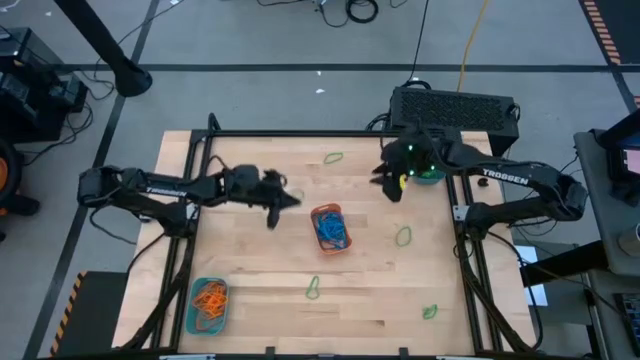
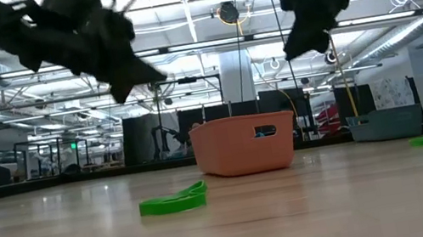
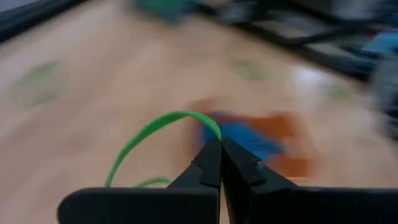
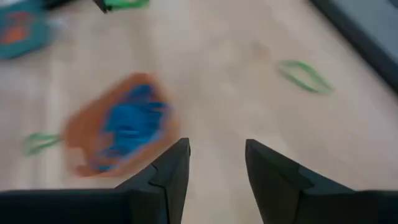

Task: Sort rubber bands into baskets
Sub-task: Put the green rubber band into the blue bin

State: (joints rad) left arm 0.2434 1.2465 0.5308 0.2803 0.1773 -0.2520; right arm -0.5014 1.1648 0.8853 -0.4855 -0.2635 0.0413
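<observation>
Green band (image 2: 175, 200) lying flat on the table is what sits closest in the low view, with the orange basket (image 2: 245, 143) just behind it near the middle of the table. Seen from above, that orange basket (image 1: 330, 227) holds blue bands (image 1: 333, 230), a teal basket (image 1: 208, 305) with orange bands (image 1: 210, 296) sits at the near left corner, and a second teal basket (image 1: 428, 174) with green in it is at the far right, under the right arm. The left gripper (image 1: 273, 203) is up off the wood, left of the orange basket, and its wrist view shows the fingers (image 3: 210, 163) clenched on a green loop (image 3: 152, 133) that arcs away from the tips. My guess is that this loop belongs in the far right teal basket, which lies across the table from the left gripper, past the orange basket and toward the far edge; the carry would run left to right, and the right arm already stands in that spot. The right gripper (image 1: 392, 183) hangs there with its jaws apart and empty, fingers (image 4: 166, 174) pointing toward the orange basket. More green bands lie loose: one by the far edge (image 1: 333, 157), one right of centre (image 1: 404, 236), one near the near edge (image 1: 313, 289) and one toward the near right corner (image 1: 430, 312); the right arm is nearer the two on its side.
</observation>
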